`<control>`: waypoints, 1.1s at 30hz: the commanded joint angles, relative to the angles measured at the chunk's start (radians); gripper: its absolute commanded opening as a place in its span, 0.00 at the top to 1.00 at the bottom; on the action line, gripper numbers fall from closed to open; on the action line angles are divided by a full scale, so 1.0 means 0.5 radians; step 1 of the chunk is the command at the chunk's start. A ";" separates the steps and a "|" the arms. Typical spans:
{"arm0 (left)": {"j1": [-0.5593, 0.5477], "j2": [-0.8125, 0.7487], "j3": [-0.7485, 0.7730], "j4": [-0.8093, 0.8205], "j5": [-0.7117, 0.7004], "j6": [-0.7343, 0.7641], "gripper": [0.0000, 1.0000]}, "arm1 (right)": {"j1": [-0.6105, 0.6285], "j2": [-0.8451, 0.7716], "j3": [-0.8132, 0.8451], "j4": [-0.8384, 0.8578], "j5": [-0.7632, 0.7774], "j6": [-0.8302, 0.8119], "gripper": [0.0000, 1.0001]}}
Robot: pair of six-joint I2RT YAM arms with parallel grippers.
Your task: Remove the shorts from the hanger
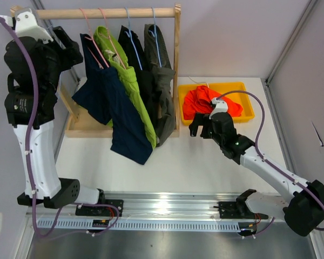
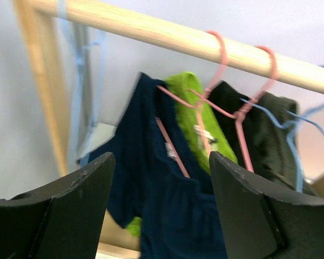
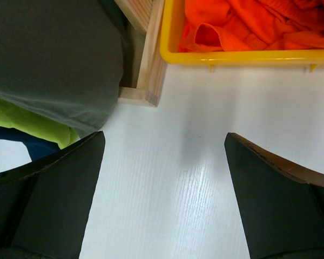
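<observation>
Four pairs of shorts hang on hangers from the wooden rod (image 1: 108,13): navy (image 1: 116,113), lime green (image 1: 132,86), black (image 1: 143,75) and olive-grey (image 1: 162,91). The orange shorts (image 1: 205,102) lie crumpled in a yellow tray (image 1: 248,89). My left gripper (image 1: 70,51) is open and empty, raised by the rod's left end and facing the navy shorts (image 2: 162,205) on their pink hanger (image 2: 173,145). My right gripper (image 1: 197,129) is open and empty, low over the table just in front of the tray (image 3: 232,56), with the olive-grey shorts (image 3: 54,59) to its left.
The wooden rack stands on a base (image 1: 81,127) at the back left, its right post (image 1: 176,65) next to the tray. A light-blue hanger (image 2: 75,81), blurred, hangs by the left post. Grey walls enclose the table at the back and right.
</observation>
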 commanded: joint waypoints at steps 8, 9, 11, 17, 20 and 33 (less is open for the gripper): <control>-0.145 0.300 -0.140 0.078 0.127 -0.186 0.30 | 0.018 -0.275 -0.078 -0.086 0.199 0.015 0.01; -0.154 0.337 -0.140 0.091 0.121 -0.192 0.31 | 0.018 -0.296 -0.081 -0.101 0.217 0.005 0.01; -0.163 0.371 -0.150 0.127 0.106 -0.207 0.32 | 0.015 -0.318 -0.090 -0.113 0.226 -0.004 0.01; -0.209 0.463 -0.144 0.183 -0.056 -0.198 0.34 | 0.009 -0.343 -0.112 -0.116 0.254 -0.031 0.01; -0.212 0.497 -0.147 0.192 -0.103 -0.198 0.39 | -0.003 -0.340 -0.118 -0.107 0.239 -0.041 0.01; -0.212 0.589 -0.162 0.207 -0.207 -0.189 1.00 | -0.016 -0.333 -0.097 -0.101 0.208 -0.041 0.01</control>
